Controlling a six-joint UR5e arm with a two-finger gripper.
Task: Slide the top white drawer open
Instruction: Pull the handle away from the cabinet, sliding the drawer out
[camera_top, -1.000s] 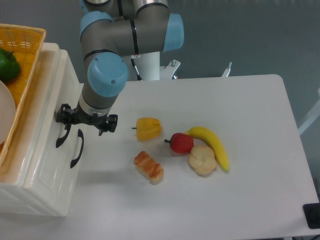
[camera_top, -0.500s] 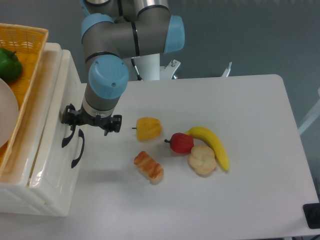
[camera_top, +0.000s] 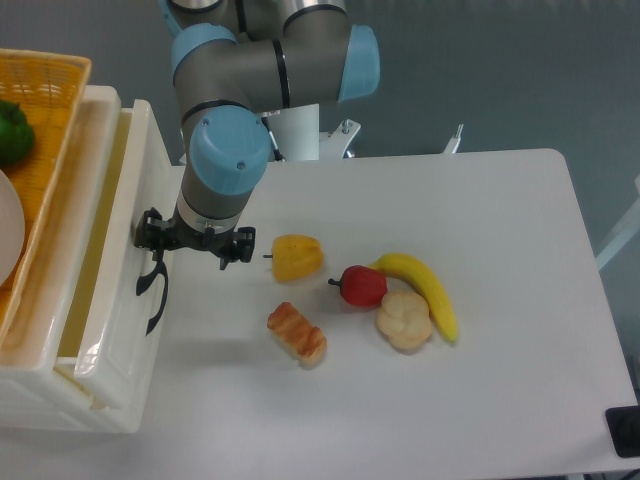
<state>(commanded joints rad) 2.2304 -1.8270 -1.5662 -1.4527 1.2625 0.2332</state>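
Fixed camera, overhead view. The glossy cream-white top drawer (camera_top: 125, 250) of the cabinet at the table's left edge stands partly pulled out; a yellowish gap shows behind its panelled front, with nothing visible in the exposed strip. The black two-finger gripper (camera_top: 152, 262) sits at the drawer's curved black handle (camera_top: 153, 285), fingers down around its upper end; they are open, not clamped on it. A second curved black handle (camera_top: 155, 310) shows just below the first.

On the cabinet top rests a woven orange-yellow basket (camera_top: 55, 100), holding a green pepper-like item (camera_top: 12, 130) and the edge of a white plate (camera_top: 8, 235).

On the white table (camera_top: 500, 380): yellow bell pepper (camera_top: 297, 257), red pepper-like piece (camera_top: 362, 286), yellow banana (camera_top: 425, 288) touching a pale round bun (camera_top: 404, 319), and a glazed brown pastry (camera_top: 297, 333).
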